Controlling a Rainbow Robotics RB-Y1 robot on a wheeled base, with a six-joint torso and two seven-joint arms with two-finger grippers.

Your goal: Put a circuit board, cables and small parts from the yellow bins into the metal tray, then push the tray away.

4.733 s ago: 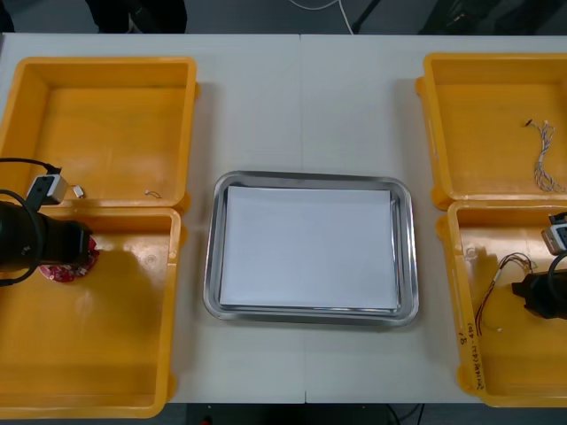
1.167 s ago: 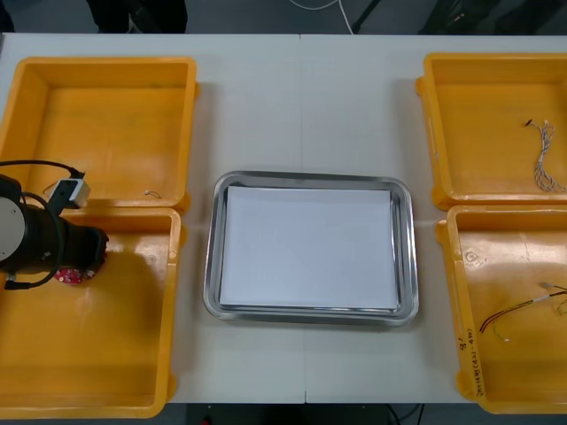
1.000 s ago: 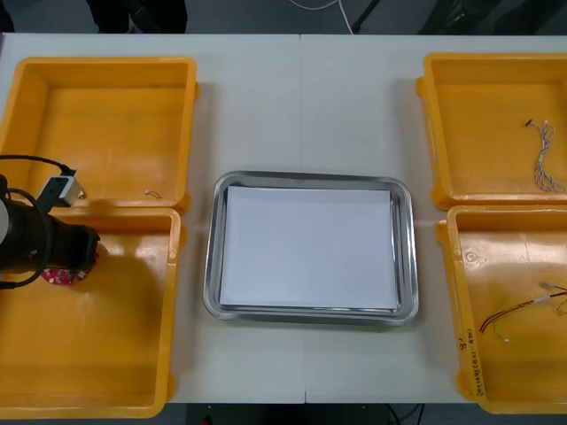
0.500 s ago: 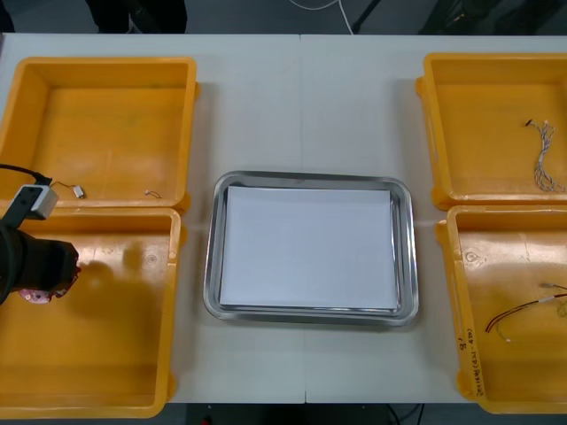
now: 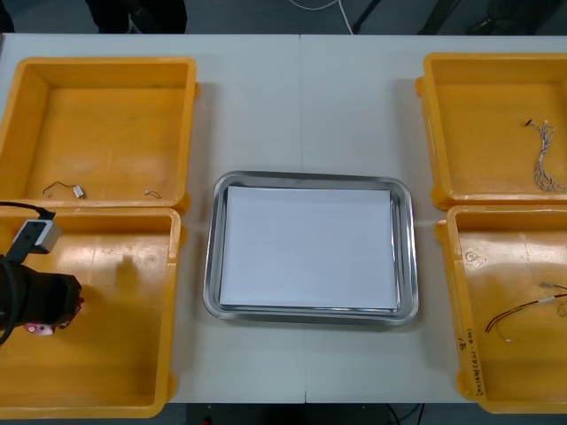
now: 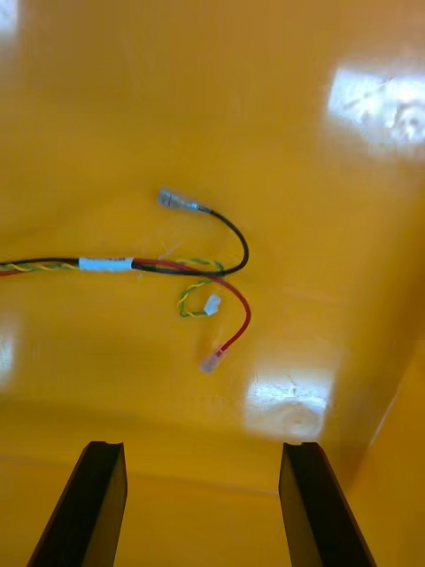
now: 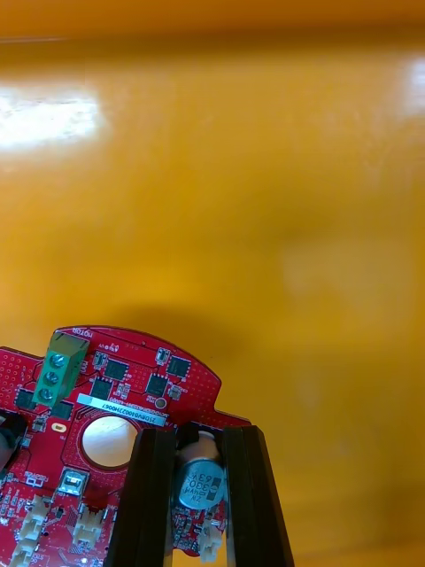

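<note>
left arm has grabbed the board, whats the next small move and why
Probably lift the left gripper straight up. Its fingers are shut on a silver part of the circuit board, inside the near left bin, whose wall stands between it and the tray. The right gripper hangs open over a cable.

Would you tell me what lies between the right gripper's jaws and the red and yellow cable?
Bare floor of the yellow bin: in the right wrist view the open right gripper hangs short of the red and yellow cable.
</note>
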